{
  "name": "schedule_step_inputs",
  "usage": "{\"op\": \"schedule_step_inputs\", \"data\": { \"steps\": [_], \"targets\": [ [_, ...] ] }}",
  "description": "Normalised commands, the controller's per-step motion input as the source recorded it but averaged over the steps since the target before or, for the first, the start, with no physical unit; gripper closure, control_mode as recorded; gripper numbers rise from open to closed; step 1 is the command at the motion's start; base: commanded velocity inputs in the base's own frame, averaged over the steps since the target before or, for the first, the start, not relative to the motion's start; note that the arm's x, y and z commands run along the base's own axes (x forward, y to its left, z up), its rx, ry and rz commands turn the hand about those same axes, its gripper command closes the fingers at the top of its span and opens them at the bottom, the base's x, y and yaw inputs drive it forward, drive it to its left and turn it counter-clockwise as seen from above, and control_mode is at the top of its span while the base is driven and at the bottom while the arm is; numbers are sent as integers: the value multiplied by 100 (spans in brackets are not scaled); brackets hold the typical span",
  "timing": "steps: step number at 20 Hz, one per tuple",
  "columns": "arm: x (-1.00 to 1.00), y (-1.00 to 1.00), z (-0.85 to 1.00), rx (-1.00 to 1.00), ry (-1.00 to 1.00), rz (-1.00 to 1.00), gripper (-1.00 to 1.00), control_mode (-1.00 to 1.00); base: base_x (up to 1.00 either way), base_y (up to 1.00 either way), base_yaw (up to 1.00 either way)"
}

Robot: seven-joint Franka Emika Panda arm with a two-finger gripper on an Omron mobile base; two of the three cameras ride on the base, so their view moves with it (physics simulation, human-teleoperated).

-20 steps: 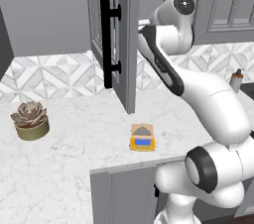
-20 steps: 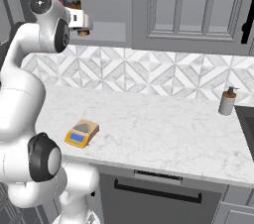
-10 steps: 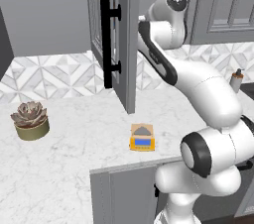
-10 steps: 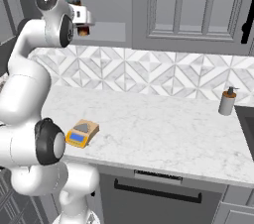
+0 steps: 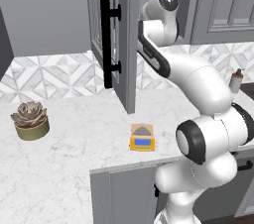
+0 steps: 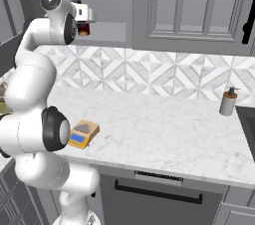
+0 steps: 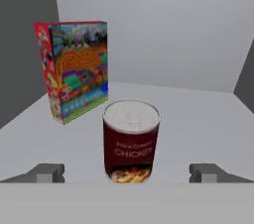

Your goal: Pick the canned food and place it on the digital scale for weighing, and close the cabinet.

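Here, the canned food (image 7: 131, 140) stands upright on the cabinet (image 5: 126, 44) shelf beside a colourful box (image 7: 75, 69). The hand (image 7: 128, 172) is spread wide, both fingertips still short of the can.

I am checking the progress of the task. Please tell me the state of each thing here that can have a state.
cabinet: door open, swung out over the counter.
canned food: upright on the cabinet shelf, not yet gripped, ahead of the two fingertips.
gripper: open, still short of the can.
digital scale: on the counter, plate bare.
colourful box: upright on the shelf, behind the can to one side.
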Motion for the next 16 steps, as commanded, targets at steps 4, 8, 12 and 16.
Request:
{"op": "schedule_step_inputs", "data": {
  "steps": [4, 8, 12, 16],
  "targets": [
    [40, 13, 0, 0, 0, 0, -100, -100, 0, 0, 0],
    [38, 1, -12, 0, 0, 0, -100, -100, 0, 0, 0],
    [36, 0, -13, 0, 0, 0, -100, -100, 0, 0, 0],
    [46, 13, -13, 0, 0, 0, -100, -100, 0, 0, 0]
  ]
}}
